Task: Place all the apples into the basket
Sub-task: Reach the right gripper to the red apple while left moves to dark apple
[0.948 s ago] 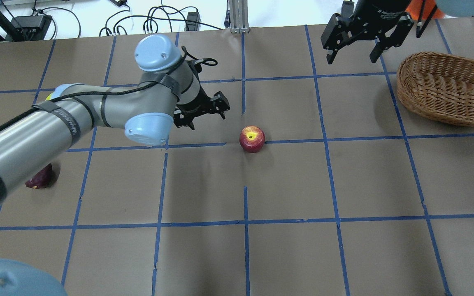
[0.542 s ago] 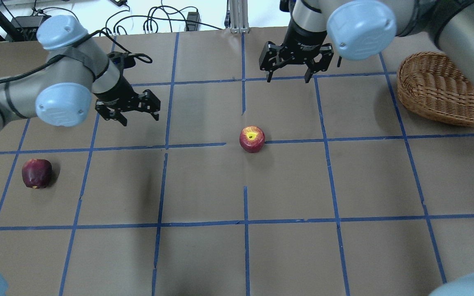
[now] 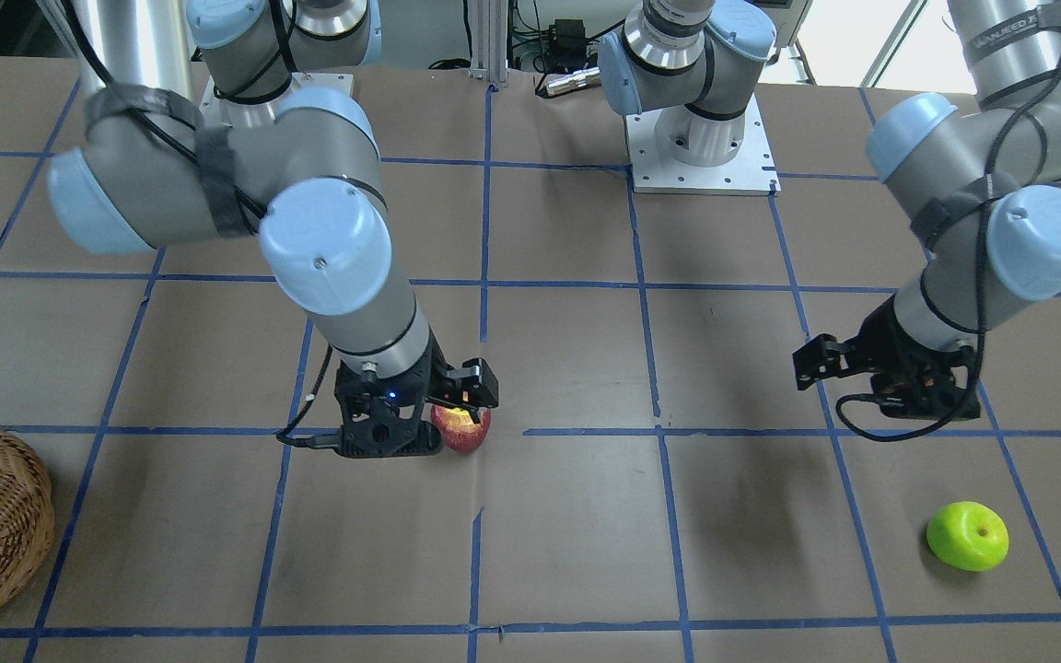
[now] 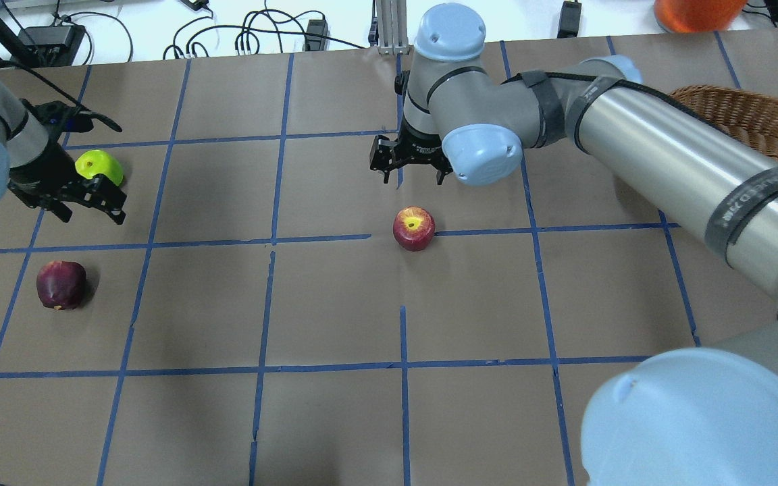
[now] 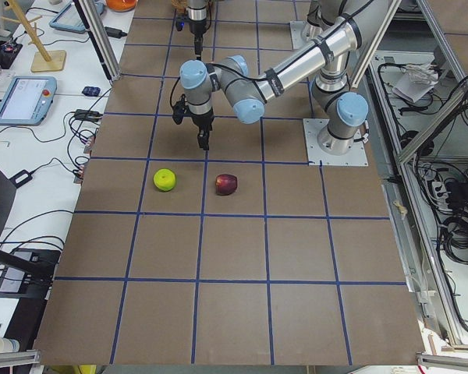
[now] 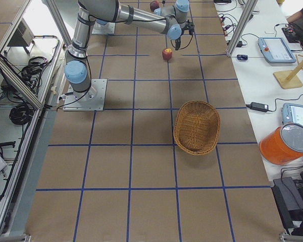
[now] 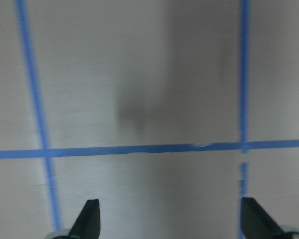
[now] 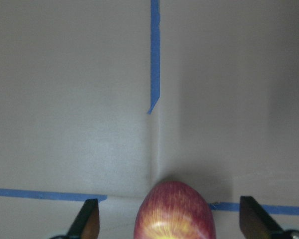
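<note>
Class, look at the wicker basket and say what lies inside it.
Nothing: the right-side view shows only bare weave inside the basket. In the overhead view the right arm covers part of it.

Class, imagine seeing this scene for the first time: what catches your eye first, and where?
The red apple sits in the middle, the open right gripper close by it. On the robot's left, the lime green apple lies beside the open left gripper, the maroon apple nearer the robot. The empty wicker basket stands on its right.
</note>
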Robot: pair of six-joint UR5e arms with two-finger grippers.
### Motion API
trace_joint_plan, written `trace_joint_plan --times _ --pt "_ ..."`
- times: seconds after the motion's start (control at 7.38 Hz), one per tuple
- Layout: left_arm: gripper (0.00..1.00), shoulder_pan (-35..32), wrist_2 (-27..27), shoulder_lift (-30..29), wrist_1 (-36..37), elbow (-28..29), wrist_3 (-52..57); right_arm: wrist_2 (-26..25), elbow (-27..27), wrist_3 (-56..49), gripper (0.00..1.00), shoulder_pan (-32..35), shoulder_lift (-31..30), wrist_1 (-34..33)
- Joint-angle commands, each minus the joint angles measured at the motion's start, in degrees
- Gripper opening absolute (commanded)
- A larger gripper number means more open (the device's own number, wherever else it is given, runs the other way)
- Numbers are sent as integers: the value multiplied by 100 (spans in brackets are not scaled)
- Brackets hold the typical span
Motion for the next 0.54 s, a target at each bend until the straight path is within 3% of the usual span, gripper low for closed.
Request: trace_joint_plan --times 0.0,0.27,0.41 --pt "100 929 51 -156 62 -8 1177 -92 249 86 100 105 170 -357" --pt "100 1151 16 -182 123 -252 1198 -127 643 43 100 132 144 -418" --pt "100 1143 25 -296 611 -506 1189 -126 715 17 100 141 118 -566"
